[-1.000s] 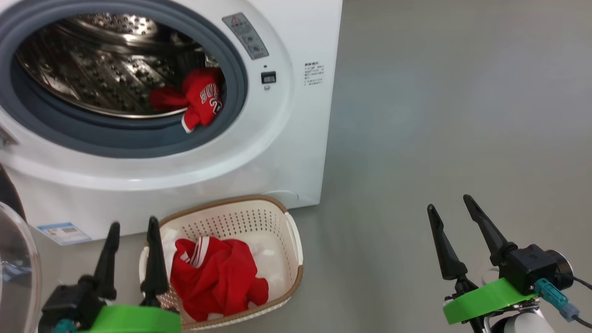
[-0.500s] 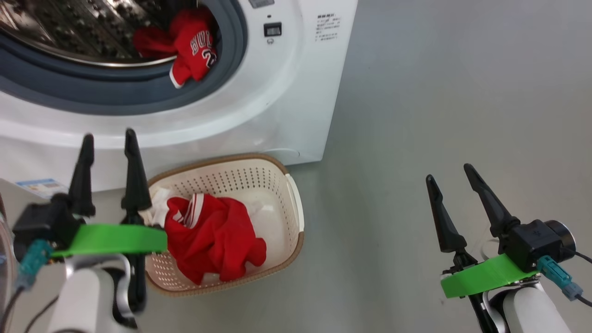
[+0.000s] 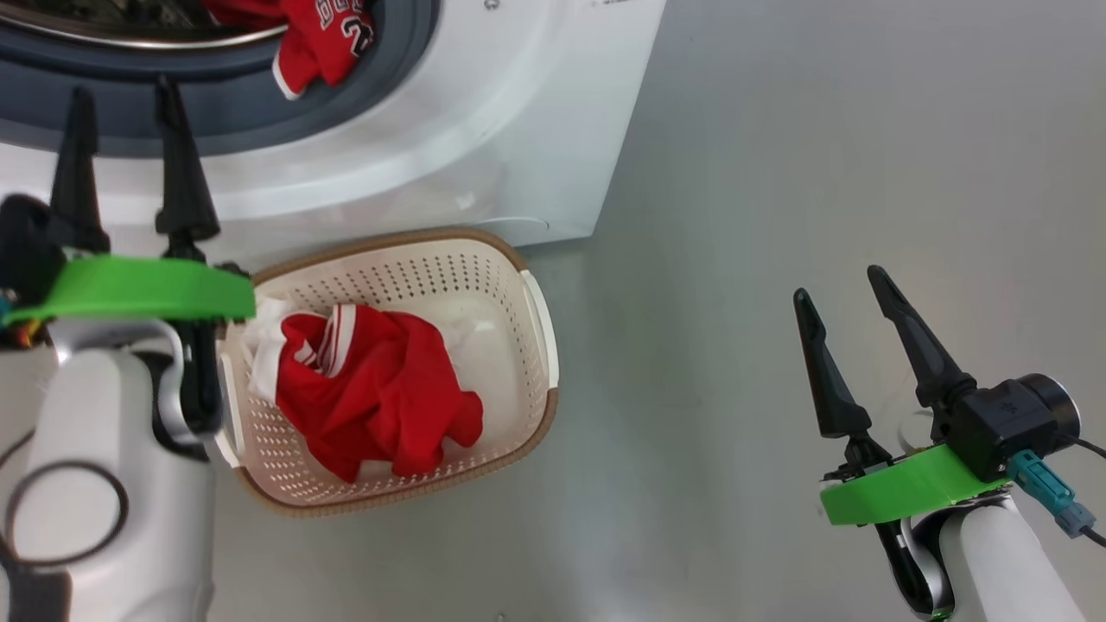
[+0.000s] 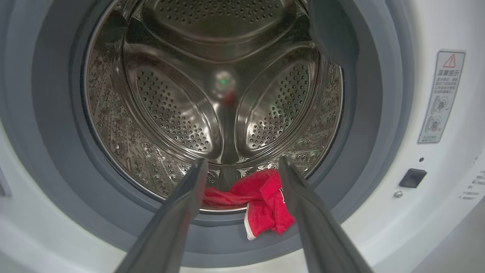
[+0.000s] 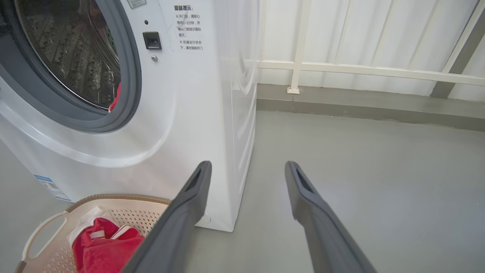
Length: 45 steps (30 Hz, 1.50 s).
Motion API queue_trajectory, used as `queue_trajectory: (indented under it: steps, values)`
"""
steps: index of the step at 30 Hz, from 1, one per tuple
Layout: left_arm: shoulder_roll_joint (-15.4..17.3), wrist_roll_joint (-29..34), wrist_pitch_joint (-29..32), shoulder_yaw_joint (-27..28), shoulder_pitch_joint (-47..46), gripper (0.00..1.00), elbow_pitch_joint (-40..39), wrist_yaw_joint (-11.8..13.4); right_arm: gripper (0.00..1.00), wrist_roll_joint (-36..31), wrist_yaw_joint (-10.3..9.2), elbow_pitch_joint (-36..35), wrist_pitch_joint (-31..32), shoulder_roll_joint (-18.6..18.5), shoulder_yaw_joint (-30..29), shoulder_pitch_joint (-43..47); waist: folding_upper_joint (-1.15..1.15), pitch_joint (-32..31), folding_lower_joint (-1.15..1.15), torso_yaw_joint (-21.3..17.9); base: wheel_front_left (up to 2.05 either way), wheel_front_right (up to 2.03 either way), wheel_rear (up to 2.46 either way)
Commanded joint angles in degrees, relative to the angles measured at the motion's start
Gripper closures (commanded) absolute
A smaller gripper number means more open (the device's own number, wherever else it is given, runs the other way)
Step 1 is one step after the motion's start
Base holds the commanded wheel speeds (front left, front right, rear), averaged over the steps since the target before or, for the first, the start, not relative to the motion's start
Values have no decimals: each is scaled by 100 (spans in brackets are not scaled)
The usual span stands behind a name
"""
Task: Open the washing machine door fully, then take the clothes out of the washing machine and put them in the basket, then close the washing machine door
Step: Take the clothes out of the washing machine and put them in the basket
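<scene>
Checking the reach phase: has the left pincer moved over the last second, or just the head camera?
Yes. The left pincer has advanced past the basket rim, tips now over the washing machine gasket.

Head view looks down on the basket [image 3: 415, 276] and the washing machine [image 3: 484, 130], which both wrist views face, left nearest.

Clothes [image 3: 371, 389] in basket [image 3: 432, 268] before washing machine [image 3: 484, 130]

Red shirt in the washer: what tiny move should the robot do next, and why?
Probably ease the open left end effector forward to the red jersey draped over the washing machine's grey ring; it points there, empty, and a second jersey lies in the basket.
</scene>
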Motion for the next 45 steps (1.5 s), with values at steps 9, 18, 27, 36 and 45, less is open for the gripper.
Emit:
queue_trajectory:
  steps: [9, 18, 27, 36, 45]
  values:
    - [296, -321, 46, 194, -1201, 0, 991, -364, 0, -154, 35, -208, -36, -10, 134, -162, 0, 449, 0, -88, 0, 0, 0]
    - [326, -1112, 716, 240, -2221, 0, 2120, -757, 0, -239, 35, -221, -36, -10, 182, -251, 0, 579, 0, -160, 0, 0, 0]
    - [455, -1856, 1469, 132, -2827, 0, 2851, -832, 0, -220, 35, -136, -36, -10, 274, -303, 0, 602, 0, -350, 0, 0, 0]
    - [665, -2280, 2041, -389, -3122, 0, 3298, -835, 0, -139, 35, -105, -36, -10, 377, -336, 0, 683, 0, -658, 0, 0, 0]
    - [902, -2220, 2209, -891, -3277, 0, 3650, -835, 0, -43, 35, -184, -36, -10, 475, -341, 0, 831, 0, -815, 0, 0, 0]
